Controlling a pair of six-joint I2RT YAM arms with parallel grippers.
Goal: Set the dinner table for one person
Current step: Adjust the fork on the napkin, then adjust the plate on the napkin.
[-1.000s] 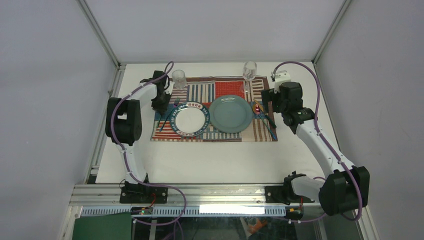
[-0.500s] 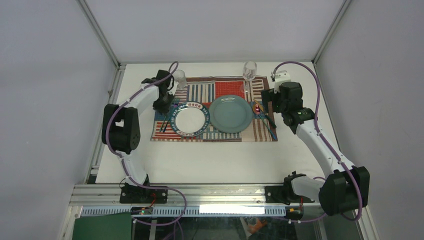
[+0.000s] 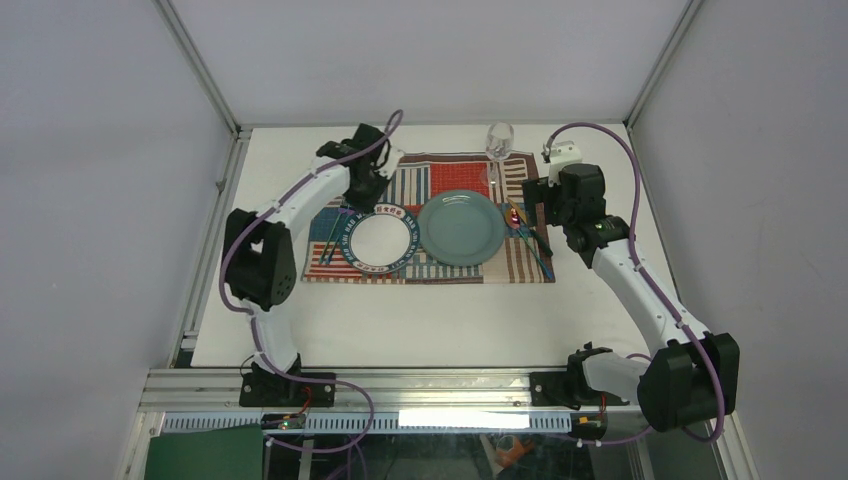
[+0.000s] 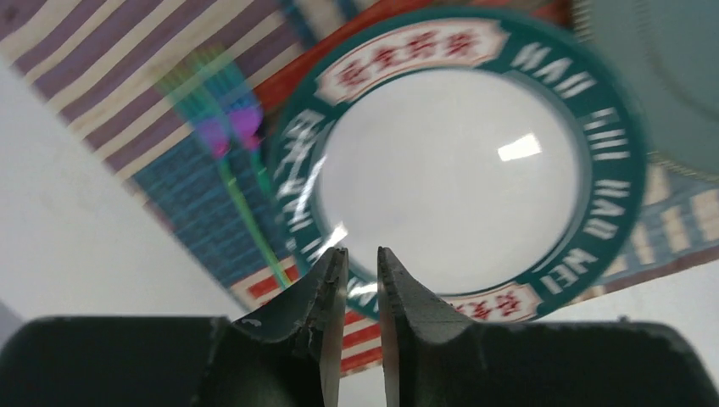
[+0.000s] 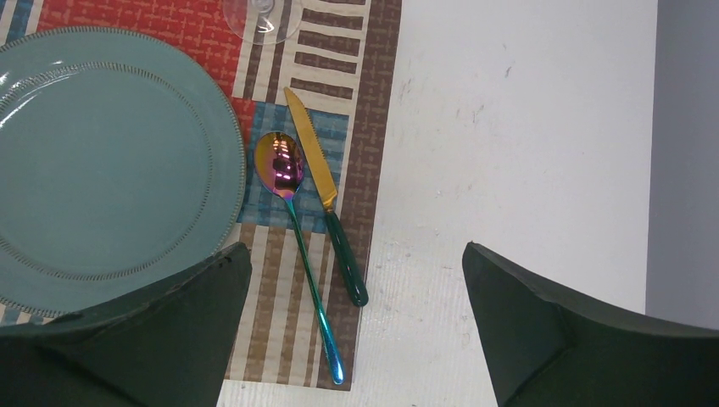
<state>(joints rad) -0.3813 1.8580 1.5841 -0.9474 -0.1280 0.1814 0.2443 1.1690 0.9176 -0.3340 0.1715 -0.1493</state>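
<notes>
The white dinner table (image 3: 400,320) carries a striped patchwork placemat (image 3: 455,178). On the mat lie a white plate with a green lettered rim (image 3: 380,238) (image 4: 458,161) and a teal plate (image 3: 461,227) (image 5: 93,161). Two iridescent forks rest left of the white plate. My left gripper (image 3: 368,195) (image 4: 360,250) hovers over that plate's far-left rim, its jaws a narrow slit apart and empty. My right gripper (image 3: 535,212) (image 5: 354,246) stands wide open above a spoon (image 5: 284,170) and a knife (image 5: 312,153), right of the teal plate.
A wine glass (image 3: 499,140) (image 5: 263,21) stands at the mat's far right corner. Aluminium rails edge the table, and grey walls close in on the left, right and back. Bare tabletop (image 5: 509,127) lies right of the mat and in front of it.
My left arm has swung right and farther back, from beside the forks to over the white plate's rim. It now covers the small tumbler seen earlier. The right arm has not moved.
</notes>
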